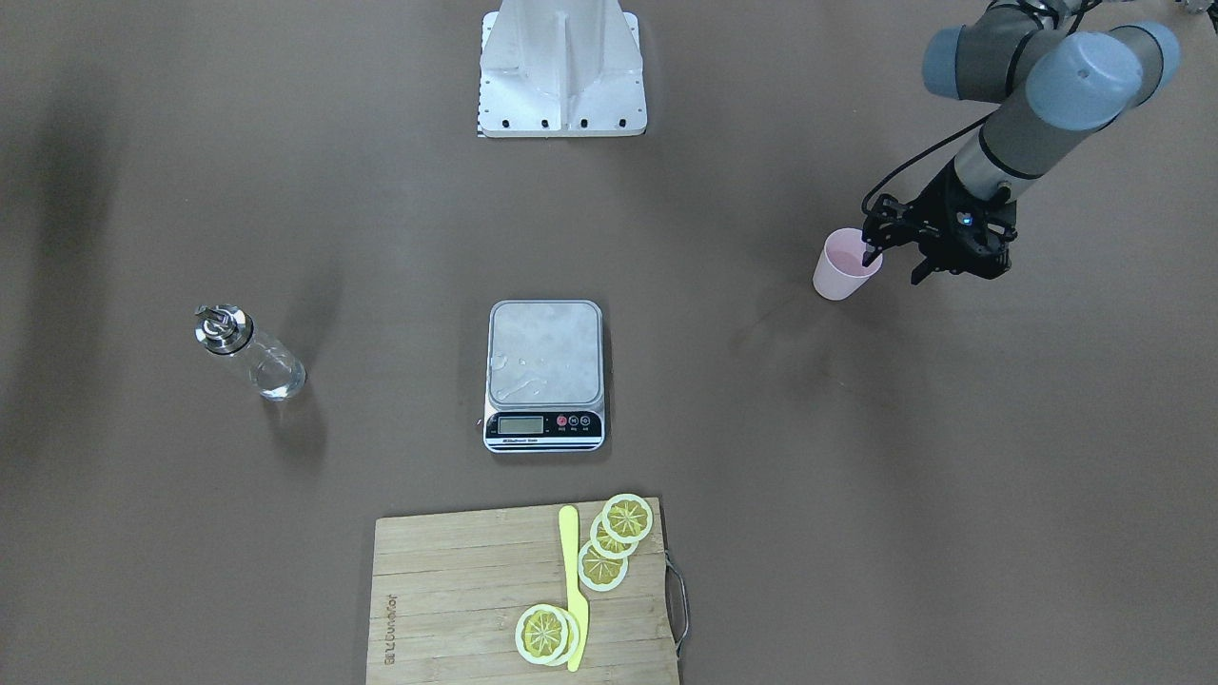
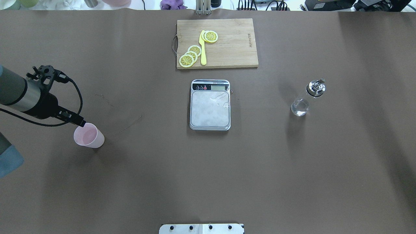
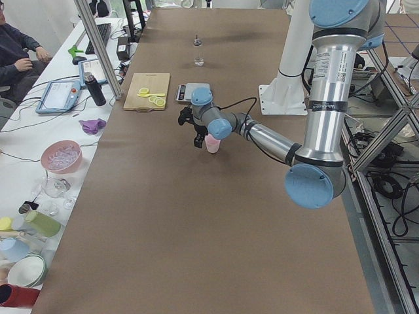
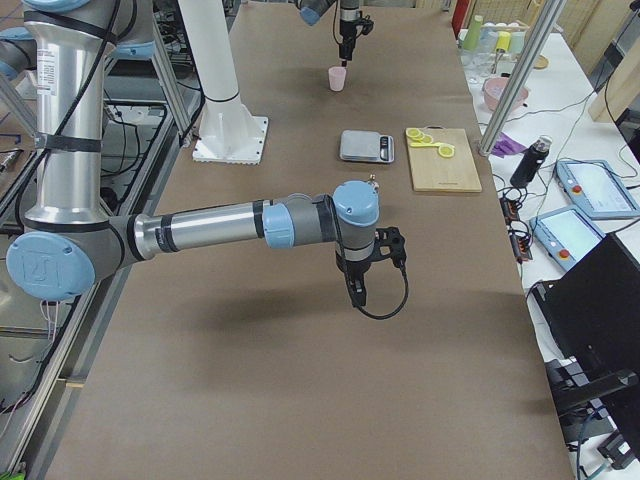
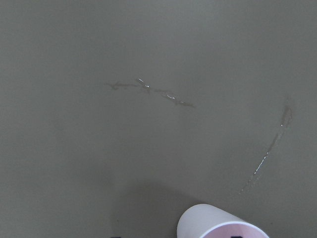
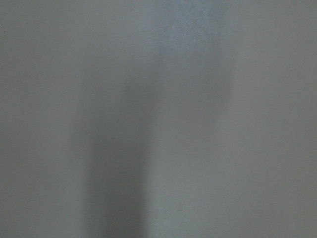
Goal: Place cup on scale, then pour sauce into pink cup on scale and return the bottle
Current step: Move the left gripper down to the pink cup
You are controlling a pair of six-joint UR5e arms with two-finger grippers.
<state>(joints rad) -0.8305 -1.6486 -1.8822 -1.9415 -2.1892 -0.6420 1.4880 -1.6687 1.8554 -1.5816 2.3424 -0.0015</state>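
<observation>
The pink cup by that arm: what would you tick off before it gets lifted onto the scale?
1. Small pale pink plastic cup upright on the table: ok.
2. Left gripper at the cup's rim, jaws open, no grip yet: not ok.
3. Flat steel kitchen scale platform free of objects: ok, though wet-looking streaks show on it.
4. Scale display reading zero: cannot tell, too small.
5. Clear glass bottle with chrome spout upright, apart from the scale: ok.
</observation>
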